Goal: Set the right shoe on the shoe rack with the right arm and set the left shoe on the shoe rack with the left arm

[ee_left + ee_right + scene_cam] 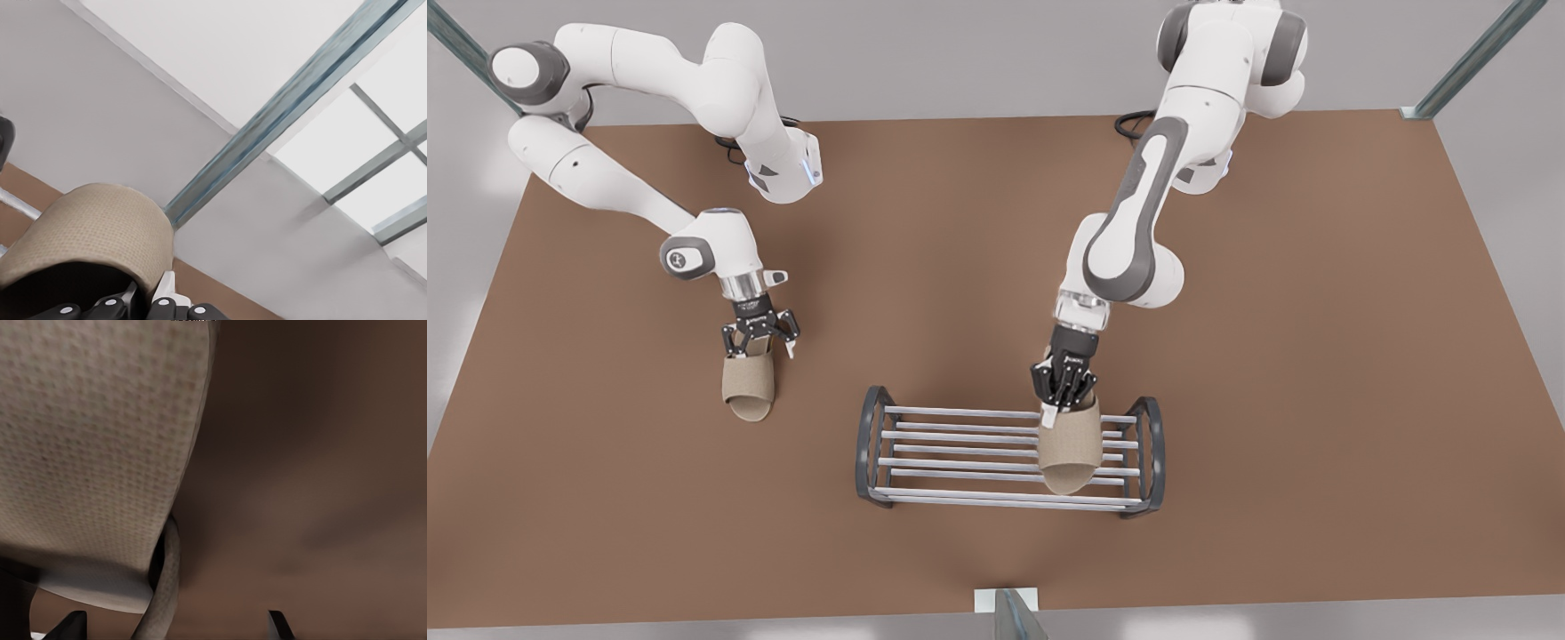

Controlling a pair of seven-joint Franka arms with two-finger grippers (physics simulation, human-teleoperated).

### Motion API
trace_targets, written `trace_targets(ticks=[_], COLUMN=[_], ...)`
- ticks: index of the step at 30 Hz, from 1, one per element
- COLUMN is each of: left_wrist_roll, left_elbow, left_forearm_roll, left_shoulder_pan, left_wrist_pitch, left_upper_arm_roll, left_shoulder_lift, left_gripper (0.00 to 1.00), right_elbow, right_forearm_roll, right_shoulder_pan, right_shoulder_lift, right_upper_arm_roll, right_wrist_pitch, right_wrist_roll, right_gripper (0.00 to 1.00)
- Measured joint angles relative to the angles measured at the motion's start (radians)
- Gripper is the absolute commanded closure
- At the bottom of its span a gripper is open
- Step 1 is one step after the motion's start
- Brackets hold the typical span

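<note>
The left gripper (1064, 398) (the one on the front view's right) is clamped on the upper of a beige woven open-toe slipper (1069, 455). That slipper lies across the low shoe rack of pale silver bars between dark grey arched end frames (960, 437), near the end on the front view's right, with its toe over the front bars. In the left wrist view the black fingers (110, 308) pinch the slipper's upper (87, 230), and a silver bar (17, 205) runs just beside it. Whether the sole bears fully on the bars cannot be told. So the release is best done low and gently, with the fingers opening only once the slipper sits flat across several bars, then a straight lift so that nothing drags it off.

The right gripper (760, 345) hangs over the heel of the second beige woven slipper (749, 387), which lies on the table well apart from the rack. Its fingers are spread. In the right wrist view the two tips (72, 625) straddle the slipper's rim (167, 580). A good grasp probably wants that rim centred before closing, and the free stretch of rack on the front view's left is the place to aim for.

The flat matte brown tabletop (1316, 356) is plain. Pale grey walls and blue-grey metal frame beams (287, 110) surround it.
</note>
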Motion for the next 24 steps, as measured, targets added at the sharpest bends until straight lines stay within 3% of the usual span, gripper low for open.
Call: trace_targets(ticks=[11, 12, 14, 15, 16, 23, 24], left_wrist_roll=[0.0, 0.0, 0.0, 0.0, 0.0, 0.0, 0.0], left_elbow=[0.067, 0.068, 0.069, 0.069, 0.069, 0.069, 0.069], left_forearm_roll=[-0.005, -0.005, -0.006, -0.006, -0.006, -0.006, -0.005], left_shoulder_pan=[0.041, 0.042, 0.044, 0.045, 0.046, 0.048, 0.047], left_wrist_pitch=[0.03, 0.032, 0.035, 0.037, 0.038, 0.043, 0.043], left_upper_arm_roll=[-0.002, -0.002, -0.001, -0.001, -0.001, 0.0, 0.0], left_shoulder_lift=[0.123, 0.124, 0.129, 0.131, 0.131, 0.132, 0.132], left_gripper=[0.79, 0.75, 0.5, 0.04, 0.0, 0.0, 0.0], right_elbow=[0.03, 0.032, 0.035, 0.035, 0.035, 0.045, 0.047], right_forearm_roll=[0.0, 0.0, 0.0, 0.0, -0.001, -0.007, -0.007], right_shoulder_pan=[0.024, 0.024, 0.025, 0.025, 0.023, 0.024, 0.025], right_shoulder_lift=[0.006, 0.006, 0.006, 0.005, 0.005, 0.006, 0.006], right_upper_arm_roll=[0.001, 0.001, 0.0, 0.0, 0.0, 0.002, 0.003], right_wrist_pitch=[0.0, 0.0, 0.0, 0.0, -0.001, -0.005, -0.006], right_wrist_roll=[-0.001, -0.001, -0.001, -0.001, -0.001, 0.02, 0.024], right_gripper=[0.0, 0.0, 0.0, 0.0, 0.0, 0.0, 0.05])
